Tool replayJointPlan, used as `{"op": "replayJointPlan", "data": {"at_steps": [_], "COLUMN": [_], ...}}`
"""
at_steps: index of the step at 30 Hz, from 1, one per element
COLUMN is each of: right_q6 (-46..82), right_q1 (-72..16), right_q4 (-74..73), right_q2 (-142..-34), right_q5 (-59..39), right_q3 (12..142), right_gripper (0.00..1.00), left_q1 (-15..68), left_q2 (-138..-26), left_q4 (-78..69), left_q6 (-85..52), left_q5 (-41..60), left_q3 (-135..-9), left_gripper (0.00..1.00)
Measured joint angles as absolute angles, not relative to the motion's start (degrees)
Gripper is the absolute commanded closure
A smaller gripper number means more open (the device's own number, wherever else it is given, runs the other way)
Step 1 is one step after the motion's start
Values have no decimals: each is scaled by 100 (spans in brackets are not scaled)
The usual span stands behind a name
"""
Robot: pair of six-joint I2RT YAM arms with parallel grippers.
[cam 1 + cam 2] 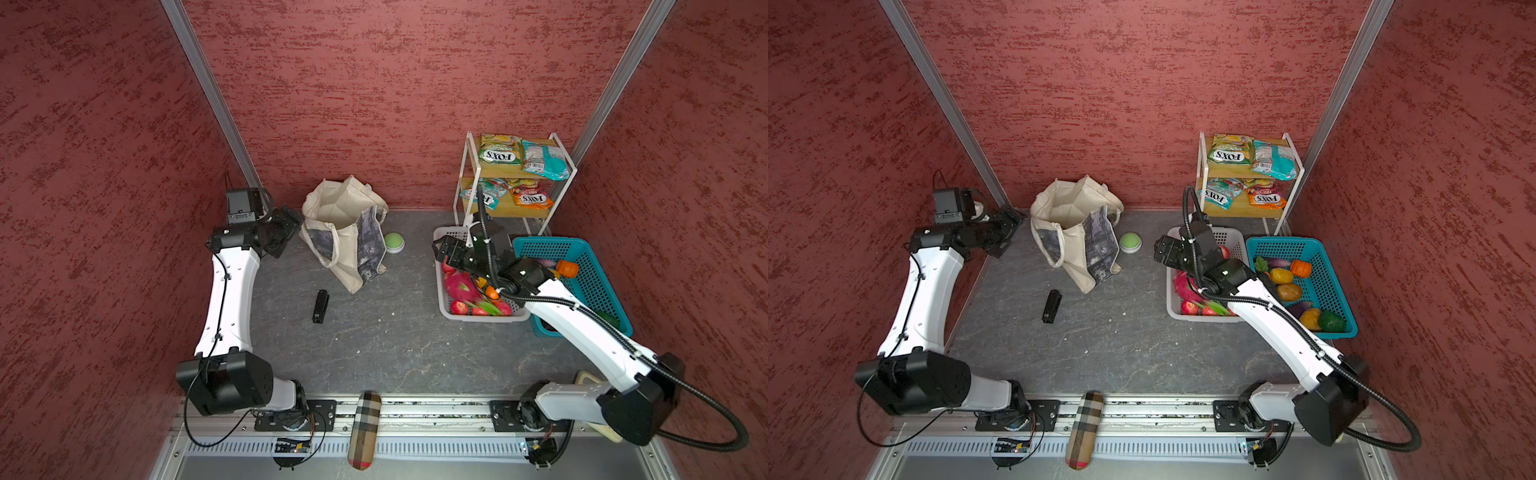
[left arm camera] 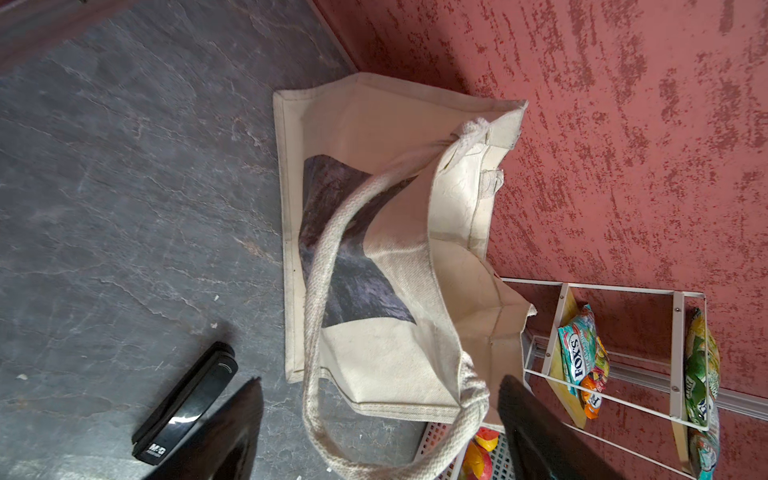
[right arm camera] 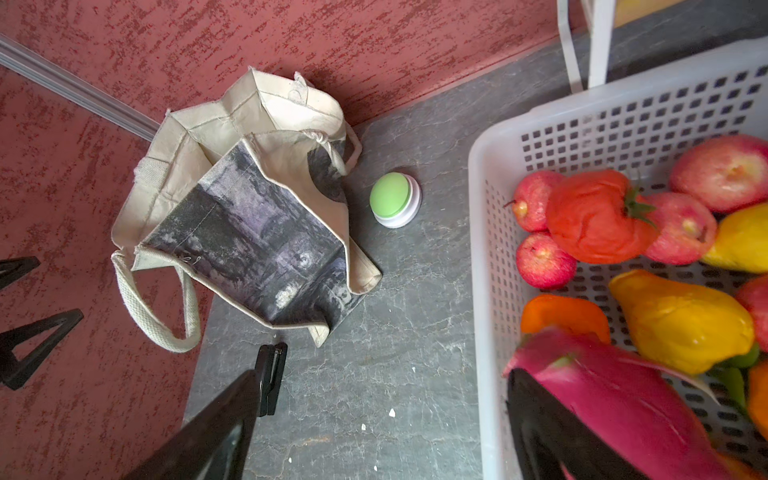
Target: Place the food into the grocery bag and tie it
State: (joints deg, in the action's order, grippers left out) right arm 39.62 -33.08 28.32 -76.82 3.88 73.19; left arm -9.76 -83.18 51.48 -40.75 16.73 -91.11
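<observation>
Canvas grocery bag (image 1: pixel 347 249), one; white basket (image 1: pixel 478 318), blue basket (image 1: pixel 598 274), two; left gripper (image 1: pixel 286 232), right gripper (image 1: pixel 440 251) wide.

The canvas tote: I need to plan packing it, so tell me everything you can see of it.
The tote is floppy cream canvas with a grey-black picture print on its sides and woven cream strap handles, untied. It stands slumped on the grey table by the back wall, mouth open, no food visible inside. A green button sits just beside it. The open left gripper is near its side; contact is unclear.
</observation>
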Motion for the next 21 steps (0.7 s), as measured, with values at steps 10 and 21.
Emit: {"op": "replayJointPlan", "data": {"at_steps": [10, 21], "right_q6": [3677, 3345], "right_q1": [-3317, -3317], "right_q4": [2462, 2445], "right_q2": [-8101, -8892], "right_q5": [169, 152], "right_q3": [7487, 8320], "right_gripper": [6, 6], "left_q1": [-587, -517], "left_q2": [-9522, -10328], "left_q4": [5242, 5872], "left_q6": [-4152, -3809], "left_q5": [1638, 1293], "left_q3": [-10541, -11148], "left_gripper": [16, 32]}}
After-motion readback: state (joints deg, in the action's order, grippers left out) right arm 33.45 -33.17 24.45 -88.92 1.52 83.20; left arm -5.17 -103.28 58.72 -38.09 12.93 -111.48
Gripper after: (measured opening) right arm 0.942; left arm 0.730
